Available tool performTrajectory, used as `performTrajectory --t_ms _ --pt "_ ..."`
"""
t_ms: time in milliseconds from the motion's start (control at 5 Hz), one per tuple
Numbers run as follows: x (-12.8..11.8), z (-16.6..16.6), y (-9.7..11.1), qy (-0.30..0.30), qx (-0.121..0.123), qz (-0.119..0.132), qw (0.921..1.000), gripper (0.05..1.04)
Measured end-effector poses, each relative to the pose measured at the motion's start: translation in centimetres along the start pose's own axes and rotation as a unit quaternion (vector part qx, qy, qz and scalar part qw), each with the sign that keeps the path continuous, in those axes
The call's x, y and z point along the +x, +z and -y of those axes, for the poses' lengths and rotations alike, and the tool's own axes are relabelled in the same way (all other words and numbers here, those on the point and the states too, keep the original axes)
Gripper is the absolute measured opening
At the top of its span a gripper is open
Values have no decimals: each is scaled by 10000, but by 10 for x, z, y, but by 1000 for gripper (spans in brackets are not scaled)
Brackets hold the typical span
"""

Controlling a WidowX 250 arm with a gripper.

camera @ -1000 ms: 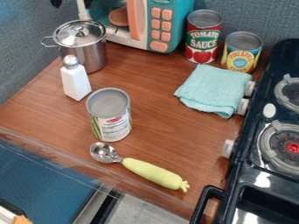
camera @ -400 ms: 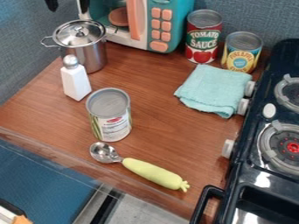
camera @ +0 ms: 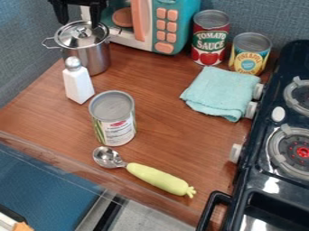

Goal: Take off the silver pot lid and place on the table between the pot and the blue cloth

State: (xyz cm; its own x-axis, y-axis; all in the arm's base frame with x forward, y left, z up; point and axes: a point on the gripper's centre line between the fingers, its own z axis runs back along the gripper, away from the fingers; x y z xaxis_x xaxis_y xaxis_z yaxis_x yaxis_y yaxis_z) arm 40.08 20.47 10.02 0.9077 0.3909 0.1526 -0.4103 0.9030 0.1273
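My gripper (camera: 78, 19) hangs at the top left edge, just above and behind the silver pot, its two fingers spread apart with nothing between them. The silver pot lid (camera: 81, 35) sits on top of the silver pot (camera: 95, 59), its small knob near the gripper's lower end. Whether a fingertip touches the lid cannot be told. Folded on the table (camera: 163, 122), the blue cloth (camera: 221, 92) lies right of centre, well to the right of the pot.
A white shaker (camera: 78, 84) stands in front of the pot. Nearer the middle is a can (camera: 113, 119), with a green-handled spoon (camera: 158, 178) below it. Behind are a toy microwave (camera: 181, 22), a tomato can (camera: 210, 40) and a pineapple can (camera: 249, 55). The stove (camera: 265, 180) borders the right.
The gripper has come down from the top edge toward the pot, and both its fingers now show fully. The pot, lid and cloth have stayed put.
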Motion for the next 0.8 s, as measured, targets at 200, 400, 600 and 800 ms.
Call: performTrajectory --t_ms 200,400,600,800 --pt "-4 3 -9 -41 60 -53 10000 1001" --pt "-4 3 -8 -40 60 -52 10000 1001" --pt "-4 3 -8 -47 60 -52 10000 1001" --pt "-2 1 -4 -50 65 -24 10000 1000"
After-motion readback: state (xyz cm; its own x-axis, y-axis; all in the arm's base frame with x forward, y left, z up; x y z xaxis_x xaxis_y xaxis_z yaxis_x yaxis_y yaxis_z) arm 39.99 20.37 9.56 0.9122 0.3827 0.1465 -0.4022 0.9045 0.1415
